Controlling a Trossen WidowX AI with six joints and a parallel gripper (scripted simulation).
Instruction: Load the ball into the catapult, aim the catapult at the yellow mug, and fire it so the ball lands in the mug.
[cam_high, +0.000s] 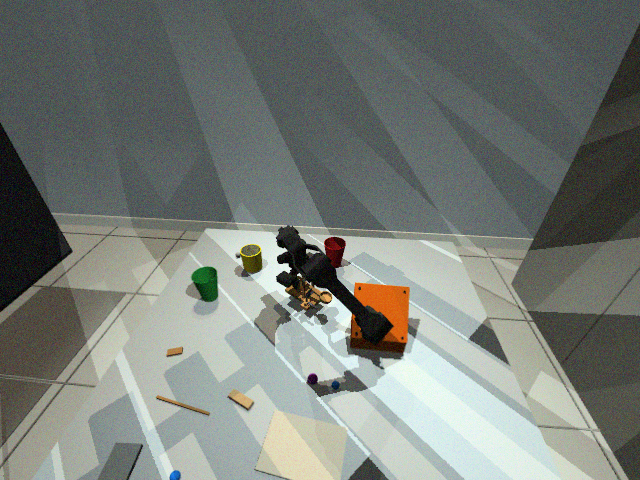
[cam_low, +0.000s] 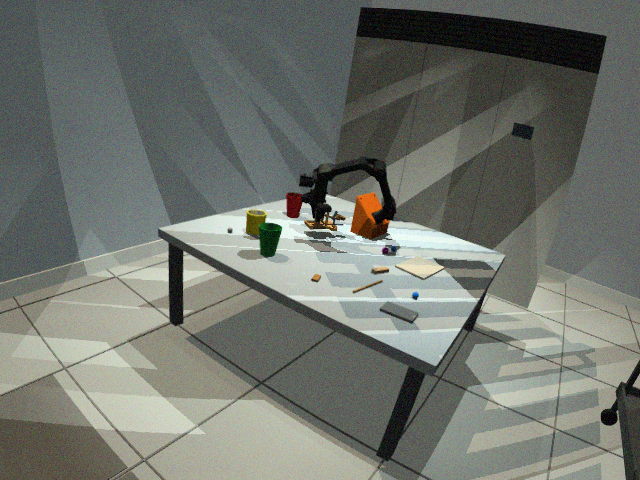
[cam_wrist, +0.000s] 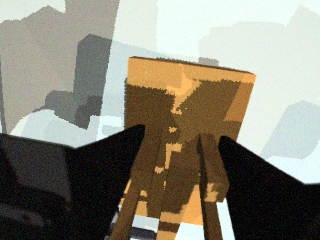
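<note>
I hold the catapult with my gripper: its two fingers are pinching the wooden frame from both sides, around the uprights. The catapult is at table height, but I cannot tell if its base touches the table. Its round cup is at the end toward the orange block, where my arm has its foot.

The yellow mug stands upright at the other side of the catapult, between the green cup and the red cup. A small grey ball lies beside the mug.

I see three more balls on the table, and I cannot tell which one is for loading. The purple ball and the dark blue ball are near each other, not far from the orange block. The bright blue ball is well apart from them, near the grey slab.

A thin stick lies flat between two small wooden pieces and the slab.
</note>
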